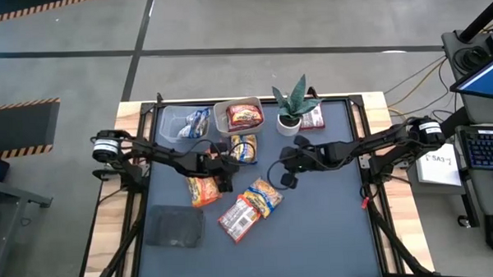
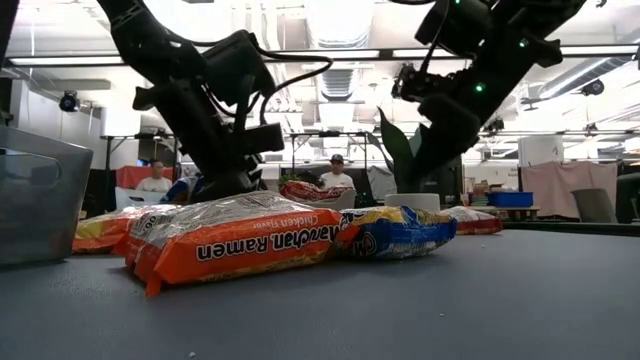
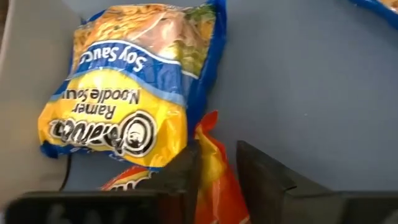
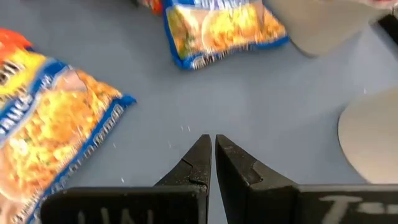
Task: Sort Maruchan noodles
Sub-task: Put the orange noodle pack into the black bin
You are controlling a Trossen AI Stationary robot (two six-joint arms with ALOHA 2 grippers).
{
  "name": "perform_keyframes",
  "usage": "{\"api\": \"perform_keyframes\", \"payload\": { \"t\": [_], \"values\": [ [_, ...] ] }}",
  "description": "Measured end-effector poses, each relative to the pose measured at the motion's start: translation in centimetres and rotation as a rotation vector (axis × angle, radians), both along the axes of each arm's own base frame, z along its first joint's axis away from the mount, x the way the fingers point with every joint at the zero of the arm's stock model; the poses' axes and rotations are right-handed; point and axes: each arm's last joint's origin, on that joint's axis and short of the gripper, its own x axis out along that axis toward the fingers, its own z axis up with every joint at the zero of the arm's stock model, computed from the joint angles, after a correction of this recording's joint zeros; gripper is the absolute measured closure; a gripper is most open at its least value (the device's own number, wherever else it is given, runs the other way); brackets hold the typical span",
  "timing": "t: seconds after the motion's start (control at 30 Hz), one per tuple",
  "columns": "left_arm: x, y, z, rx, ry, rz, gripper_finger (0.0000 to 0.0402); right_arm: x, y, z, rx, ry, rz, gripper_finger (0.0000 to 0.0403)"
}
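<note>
Grey mat [image 1: 315,226]: left jaws pinch orange packet [image 3: 214,180]; right jaws closed, empty

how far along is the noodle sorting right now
Partly done. One clear tub holds a blue-yellow packet and the other tub a red one. In hand: the left gripper is pinching the edge of an orange packet. Left: a blue-yellow packet by the tubs, two more packets mid-mat, and a red one beside the plant. The right gripper hangs shut, holding nothing.
</note>
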Motion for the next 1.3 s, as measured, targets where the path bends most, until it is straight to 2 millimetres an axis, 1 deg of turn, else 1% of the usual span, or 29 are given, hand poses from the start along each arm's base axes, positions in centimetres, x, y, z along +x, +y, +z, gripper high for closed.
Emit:
{"api": "perform_keyframes", "payload": {
  "t": [0.07, 0.1, 0.13, 0.3, 0.4, 0.5, 0.57, 0.67, 0.73, 0.83, 0.93, 1.03, 1.13, 1.23, 1.3],
  "values": [
    [-0.1, 0.0, 0.0, -0.007, -0.002, 0.006, 0.0369, 0.3, 0.0, 0.2, -0.011, -0.032, 0.013, 0.0390],
    [-0.1, 0.0, 0.0, -0.025, -0.008, 0.006, 0.0384, 0.4, 0.0, 0.4, -0.016, -0.052, 0.020, 0.0390],
    [0.0, 0.0, 0.1, -0.042, -0.020, 0.005, 0.0391, 0.6, 0.0, 0.6, -0.024, -0.077, 0.028, 0.0390],
    [-0.1, -0.5, 0.9, -0.121, -0.044, -0.061, 0.0400, 1.9, 0.1, 1.1, -0.075, -0.193, 0.089, 0.0390],
    [-0.2, -0.5, 2.2, -0.123, -0.099, -0.077, 0.0401, 2.7, 0.1, 0.8, -0.098, -0.239, 0.108, 0.0390],
    [-0.5, -0.6, 3.2, -0.121, -0.134, -0.083, 0.0401, 3.3, 0.1, 0.2, -0.103, -0.258, 0.111, 0.0385],
    [-0.7, -0.7, 4.3, -0.119, -0.175, -0.099, 0.0401, 3.8, 0.1, -0.5, -0.104, -0.259, 0.112, 0.0373],
    [-1.2, -0.9, 6.0, -0.118, -0.227, -0.139, 0.0401, 4.6, 0.1, -1.6, -0.105, -0.260, 0.113, 0.0344],
    [-2.0, -1.0, 6.8, -0.122, -0.212, -0.156, 0.0401, 5.3, 0.1, -2.2, -0.110, -0.250, 0.115, 0.0319],
    [-3.5, -1.0, 7.4, -0.133, -0.130, -0.144, 0.0401, 6.6, 0.1, -2.7, -0.076, -0.255, 0.084, 0.0284],
    [-4.9, -0.9, 7.3, -0.174, -0.042, -0.084, 0.0401, 8.0, -0.3, -3.0, 0.023, -0.292, 0.002, 0.0258],
    [-5.7, -0.9, 6.8, -0.198, -0.001, -0.044, 0.0401, 9.3, -0.6, -3.4, 0.142, -0.312, -0.012, 0.0240],
    [-6.3, -0.9, 5.6, -0.184, 0.006, -0.027, 0.0401, 10.5, -1.0, -3.7, 0.258, -0.330, -0.008, 0.0226],
    [-6.5, -0.6, 4.2, -0.127, -0.020, 0.014, 0.0401, 11.2, -1.4, -3.7, 0.347, -0.342, -0.008, 0.0211],
    [-6.7, -0.6, 3.3, -0.119, -0.035, 0.023, 0.0401, 11.3, -1.6, -3.7, 0.380, -0.336, -0.006, 0.0203]
  ]
}}
